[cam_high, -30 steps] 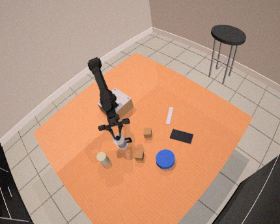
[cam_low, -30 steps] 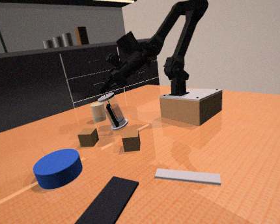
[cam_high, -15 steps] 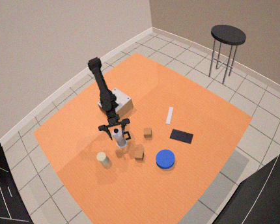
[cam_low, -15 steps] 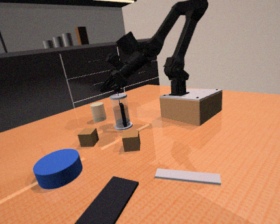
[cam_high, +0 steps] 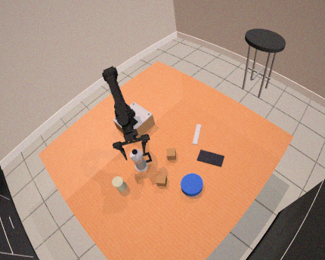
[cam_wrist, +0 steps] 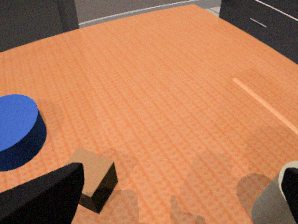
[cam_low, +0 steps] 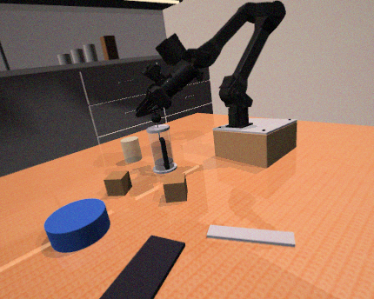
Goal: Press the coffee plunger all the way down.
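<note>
The coffee press [cam_high: 141, 165] [cam_low: 155, 148] stands upright on the orange table, a clear cylinder with a pale lid and base and a black side handle [cam_high: 149, 157] [cam_low: 163, 153]. Its round black plunger knob [cam_high: 134, 152] [cam_low: 156, 118] sits a short way above the lid, on a thin rod. My gripper [cam_high: 135, 155] [cam_low: 153, 111] [cam_wrist: 186, 177] is wide open and empty, its fingers spread around and just above the knob. The wrist view shows neither press nor knob between the fingers. How far down the filter sits inside is hard to tell.
A cream cylinder [cam_high: 119, 184] [cam_low: 131, 149] stands beside the press. Two brown blocks [cam_high: 171, 154] [cam_high: 161, 180] lie on its other side. Farther off are a blue disc [cam_high: 192, 184] [cam_low: 76, 226], a black slab [cam_high: 211, 158] and a white strip [cam_high: 196, 134].
</note>
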